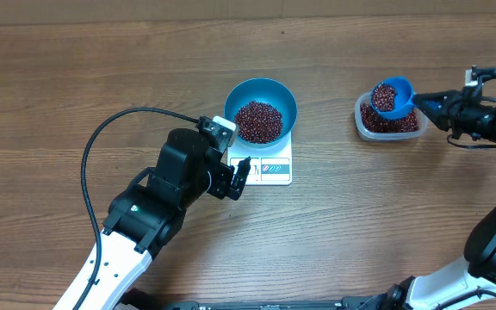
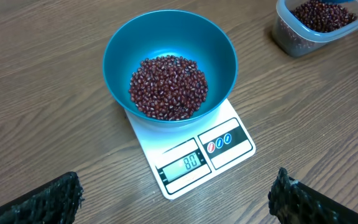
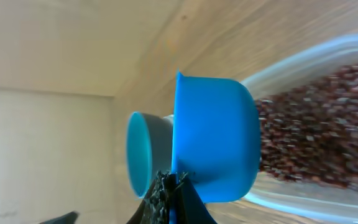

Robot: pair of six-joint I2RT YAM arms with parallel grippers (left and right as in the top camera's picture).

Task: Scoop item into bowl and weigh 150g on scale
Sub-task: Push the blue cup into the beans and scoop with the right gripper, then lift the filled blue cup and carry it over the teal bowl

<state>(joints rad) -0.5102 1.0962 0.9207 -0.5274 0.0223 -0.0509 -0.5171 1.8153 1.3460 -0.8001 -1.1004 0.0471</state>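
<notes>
The bowl (image 1: 261, 89) of beans (image 1: 258, 120) sits on the scale (image 1: 274, 169) in the middle of the bench (image 1: 76, 69). Left fingers (image 2: 42, 202) hang released just beside the scale; right fingers (image 3: 163, 196) clench a loaded scoop (image 1: 392, 96) over the tub (image 1: 360, 125) toward the right edge.

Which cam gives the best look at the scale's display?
Left wrist: the scale sits close and its display faces the camera, unobstructed, with legible digits reading 80. Overhead shows the scale mostly under the bowl, and the display is too small to read. Right wrist shows no scale.
</notes>
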